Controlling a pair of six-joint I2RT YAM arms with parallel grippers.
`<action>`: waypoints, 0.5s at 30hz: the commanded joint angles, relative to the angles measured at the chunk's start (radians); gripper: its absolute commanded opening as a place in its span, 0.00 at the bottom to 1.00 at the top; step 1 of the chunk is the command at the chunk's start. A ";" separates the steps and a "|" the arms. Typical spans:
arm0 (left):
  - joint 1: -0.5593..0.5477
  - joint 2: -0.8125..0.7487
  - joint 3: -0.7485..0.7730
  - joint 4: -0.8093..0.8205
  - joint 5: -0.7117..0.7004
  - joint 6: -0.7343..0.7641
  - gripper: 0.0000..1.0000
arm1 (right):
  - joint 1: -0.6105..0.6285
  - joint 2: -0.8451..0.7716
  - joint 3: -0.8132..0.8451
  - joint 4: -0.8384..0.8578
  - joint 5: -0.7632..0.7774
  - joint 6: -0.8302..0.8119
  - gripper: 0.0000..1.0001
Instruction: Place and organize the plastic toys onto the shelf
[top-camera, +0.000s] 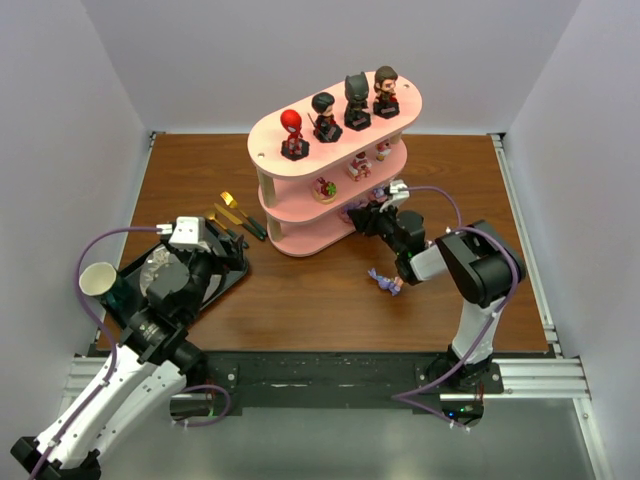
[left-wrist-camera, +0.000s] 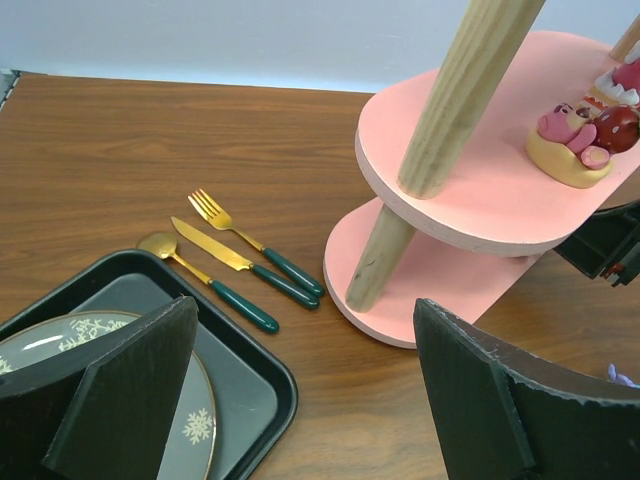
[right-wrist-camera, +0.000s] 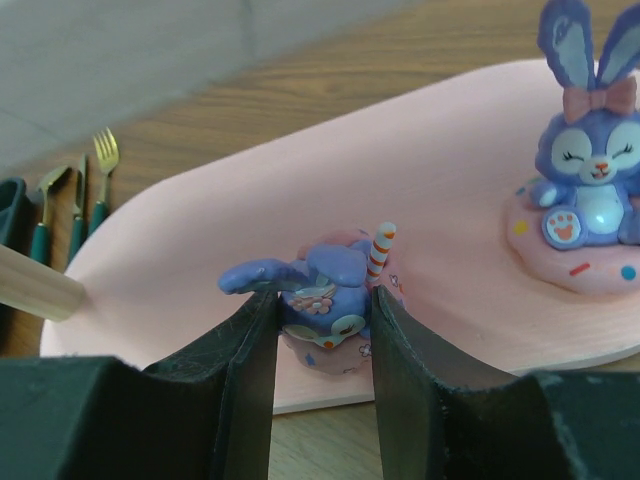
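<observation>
The right pincer (right-wrist-camera: 322, 318) is gripping a small purple long-eared toy (right-wrist-camera: 325, 295), its two fingers standing narrow around the toy's body. It is holding the toy over the lowest board of the pink shelf (right-wrist-camera: 200, 230), close to the board's near edge. Whether the toy's base is touching the board is not clear. Further along the same board a purple bunny figure (right-wrist-camera: 590, 190) with a pink bow is sitting upright on a round pink base, well apart from the held toy.

Seen from above, four big-headed figures (top-camera: 324, 116) are standing in a row on the top board, and three small toys (top-camera: 357, 167) are sitting in a line on the middle board. A loose purple toy (top-camera: 385, 282) is lying on the desk (top-camera: 300, 295) just beside the right arm, apart from the shelf.

The left pincer (left-wrist-camera: 305, 330) is hanging wide open and holding nothing, above a corner of the black tray (left-wrist-camera: 265, 400), which is carrying a gold-rimmed plate (left-wrist-camera: 195, 425). The gold cutlery (left-wrist-camera: 245, 262) with dark green handles is lying side by side on the desk between tray and shelf.
</observation>
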 joint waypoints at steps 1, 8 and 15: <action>0.011 -0.004 -0.010 0.047 0.009 0.027 0.94 | -0.007 0.004 0.046 0.072 -0.007 -0.012 0.00; 0.013 0.002 -0.010 0.053 0.012 0.032 0.94 | -0.012 0.030 0.078 0.055 -0.016 -0.020 0.07; 0.017 0.002 -0.011 0.055 0.016 0.032 0.94 | -0.018 0.050 0.088 0.046 -0.016 -0.012 0.14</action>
